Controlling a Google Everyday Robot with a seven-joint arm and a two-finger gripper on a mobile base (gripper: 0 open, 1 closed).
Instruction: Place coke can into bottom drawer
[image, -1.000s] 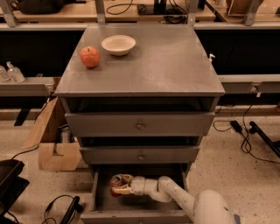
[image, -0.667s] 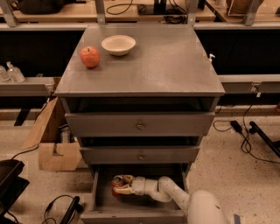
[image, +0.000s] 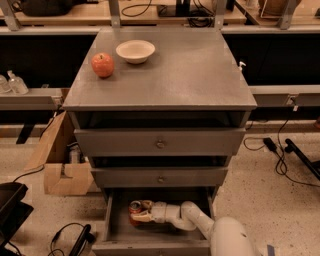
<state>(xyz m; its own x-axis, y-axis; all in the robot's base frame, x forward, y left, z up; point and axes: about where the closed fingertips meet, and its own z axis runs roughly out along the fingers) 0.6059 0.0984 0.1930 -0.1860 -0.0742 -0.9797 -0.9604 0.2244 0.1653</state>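
Your pincer (image: 140, 212) is down inside the bottom drawer (image: 109, 222), at its left part, about midway front to back, and it is around the coke can (image: 134, 207): 1 pale finger shows just below the can and the other at its upper right. The can's red side and silver top are visible, and it sits close to the drawer's left side. You cannot tell whether it is touching the drawer floor.

Against the frame from 1 second ago, almost nothing has moved. The can and pincer are in the same spot in the drawer, but the pincer has opened slightly. The only other change is in the white arm (image: 197, 222), whose bulky elbow at the lower right has shifted slightly left. The drawer is pulled out as far as it was.

The 2 upper drawers (image: 160, 142) are both closed, same as before. On the table (image: 170, 75) the red apple (image: 102, 64) and the white bowl (image: 135, 50) sit near each other at the back left, not touching, and neither has moved. A cardboard box (image: 57, 167) stands on the floor left of the cabinet.
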